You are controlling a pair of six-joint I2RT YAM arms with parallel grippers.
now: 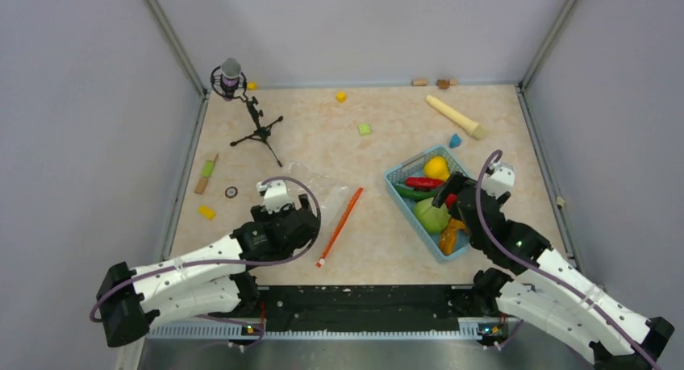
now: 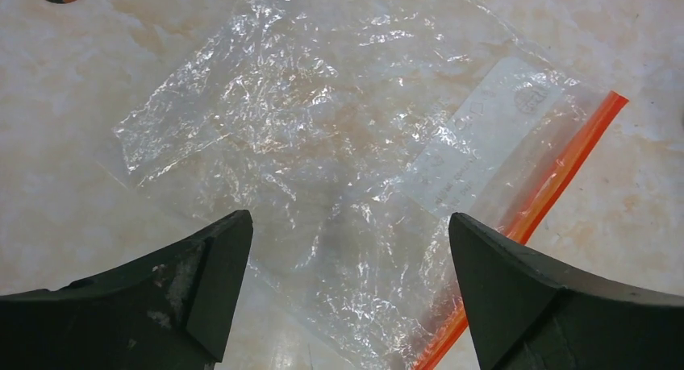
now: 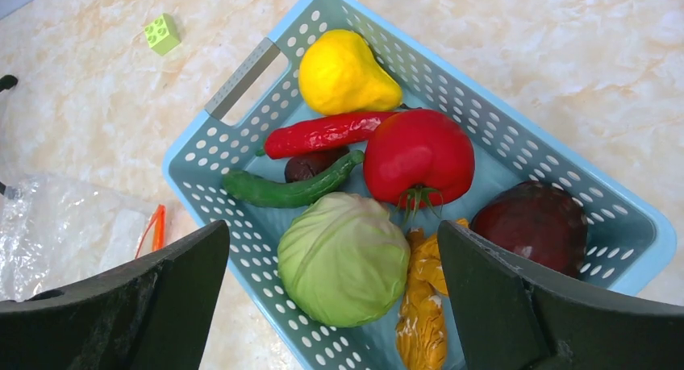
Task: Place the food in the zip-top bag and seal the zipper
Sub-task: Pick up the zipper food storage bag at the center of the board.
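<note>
Top view: hovering with left gripper (image 1: 279, 191) wide open above the zip-top bag (image 1: 323, 185), zipper (image 1: 341, 223) just to its right; hovering with right gripper (image 1: 452, 194) wide open over the basket (image 1: 393, 186) of food (image 1: 431, 214). Left wrist: framing the bag between parted fingers (image 2: 202, 265). Right wrist: looking down on cabbage (image 3: 343, 257), tomato (image 3: 418, 156), chili (image 3: 323, 134).

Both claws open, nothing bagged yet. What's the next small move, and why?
Probably lower the right claw straight onto the green cabbage: it lies on top in the blue basket, centred between the open jaws, and looks narrower than their gap. The zip-top bag lies flat and empty under the open left claw, so fetching food seems next.
</note>
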